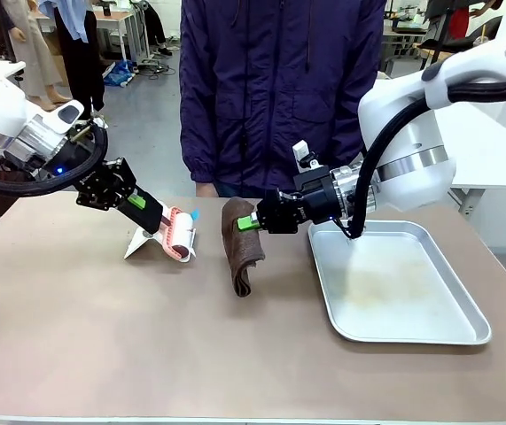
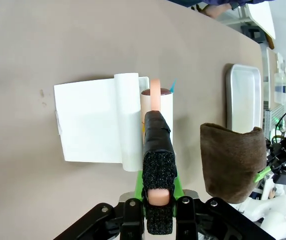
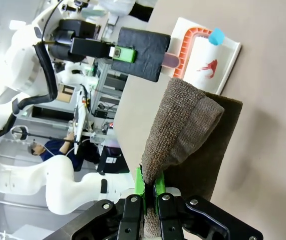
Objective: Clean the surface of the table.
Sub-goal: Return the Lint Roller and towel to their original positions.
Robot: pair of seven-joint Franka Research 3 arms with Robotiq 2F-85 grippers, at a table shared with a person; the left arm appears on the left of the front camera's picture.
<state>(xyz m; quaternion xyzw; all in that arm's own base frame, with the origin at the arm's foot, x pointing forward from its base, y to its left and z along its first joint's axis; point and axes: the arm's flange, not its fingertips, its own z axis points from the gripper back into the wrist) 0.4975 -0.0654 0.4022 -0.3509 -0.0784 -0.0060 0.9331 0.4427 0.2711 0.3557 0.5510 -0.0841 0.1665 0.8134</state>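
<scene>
Matte beige-brown tabletop (image 1: 102,336), spanning the front view.
Front: left gripper (image 1: 151,215) clamps a lint roller (image 1: 179,234); right gripper (image 1: 245,223) pinches a brown cloth (image 1: 241,252) beside the tray (image 1: 465,332). Left wrist: a small dark speck marks the tabletop beside the roller's white sheet (image 2: 87,122). Right wrist: cloth drapes onto it.

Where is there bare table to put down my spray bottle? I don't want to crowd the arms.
The table is bare along the near edge, and at the left end beyond the lint roller. The middle is crowded: the roller, the brown cloth and the metal tray sit close together.
</scene>
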